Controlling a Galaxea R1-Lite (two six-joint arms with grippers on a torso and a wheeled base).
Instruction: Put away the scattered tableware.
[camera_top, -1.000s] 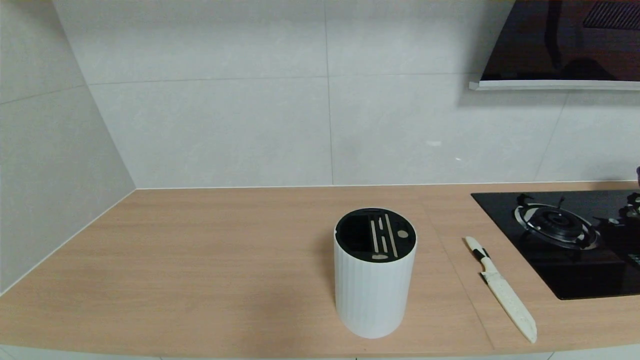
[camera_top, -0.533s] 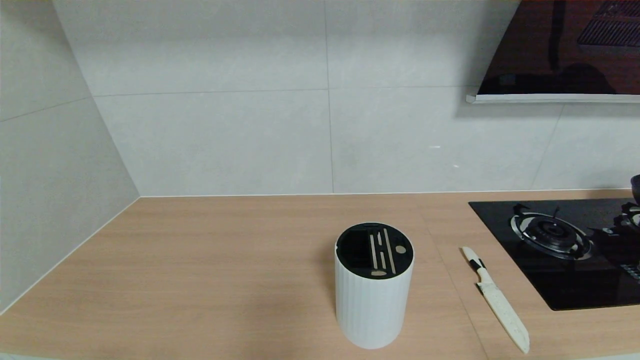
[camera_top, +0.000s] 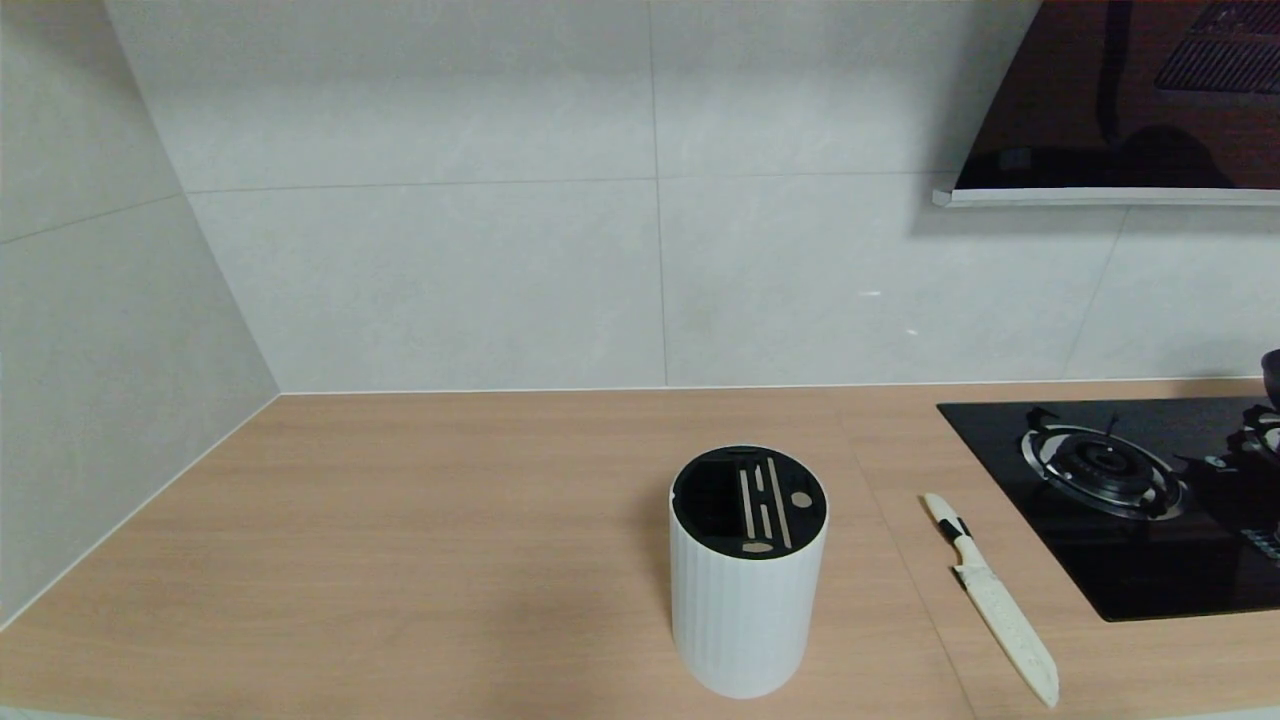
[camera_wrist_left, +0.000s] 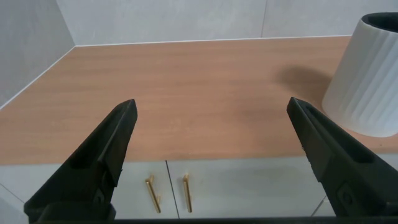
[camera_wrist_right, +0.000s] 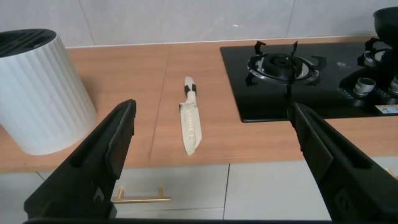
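The white knife (camera_top: 990, 598) is lying on the counter (camera_top: 450, 520) between knife block (camera_top: 747, 600) and gas hob (camera_top: 1120, 500), blade pointing toward the robot. The right hand (camera_wrist_right: 211, 112), spread wide, is hanging nearer it; the left hand (camera_wrist_left: 211, 109) is gaping too.

A white ribbed knife holder (camera_top: 747, 590) stands upright on the bench (camera_top: 430, 530), its black slotted top empty. At its 3 o'clock a white knife (camera_top: 988, 598) lies flat, handle toward 11 o'clock, tip toward 5.
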